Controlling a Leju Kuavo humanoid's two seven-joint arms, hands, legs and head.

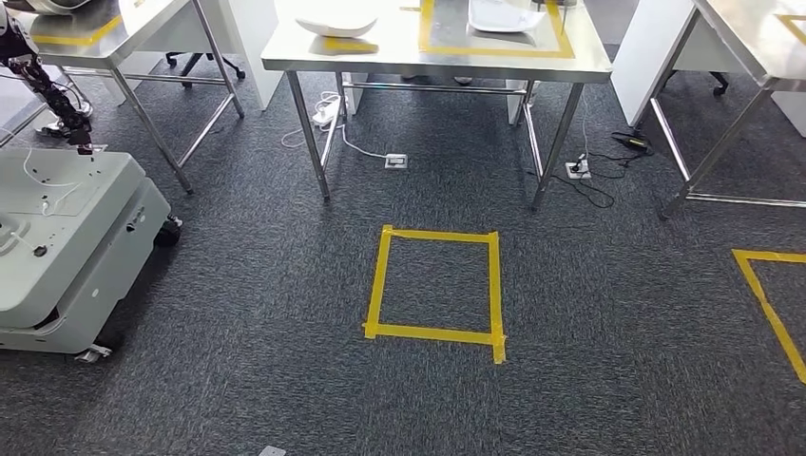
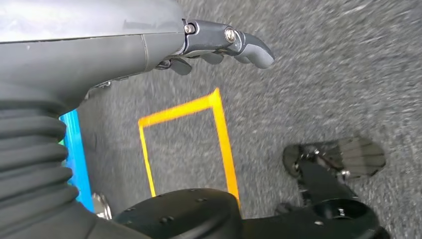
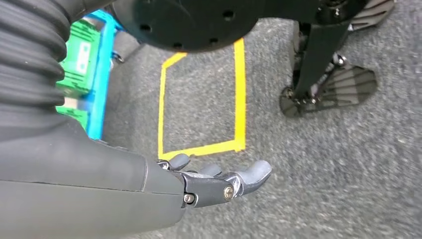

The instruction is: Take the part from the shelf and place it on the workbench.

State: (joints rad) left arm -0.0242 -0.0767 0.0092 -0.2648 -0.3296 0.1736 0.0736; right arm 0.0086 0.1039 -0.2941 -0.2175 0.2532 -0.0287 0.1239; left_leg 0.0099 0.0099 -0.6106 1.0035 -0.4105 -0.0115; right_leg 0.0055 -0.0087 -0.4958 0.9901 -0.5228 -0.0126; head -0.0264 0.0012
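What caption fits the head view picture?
Yellow tape square on grey carpet before a steel table.

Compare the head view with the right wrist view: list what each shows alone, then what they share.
Head view alone: steel workbench with white parts on top, a white wheeled cart, cables and floor sockets under the bench.
Right wrist view alone: the right hand, holding nothing, and a blue-framed rack with green pieces.
Both: grey carpet and a yellow tape square on the floor; whether it is the same square, I cannot tell.
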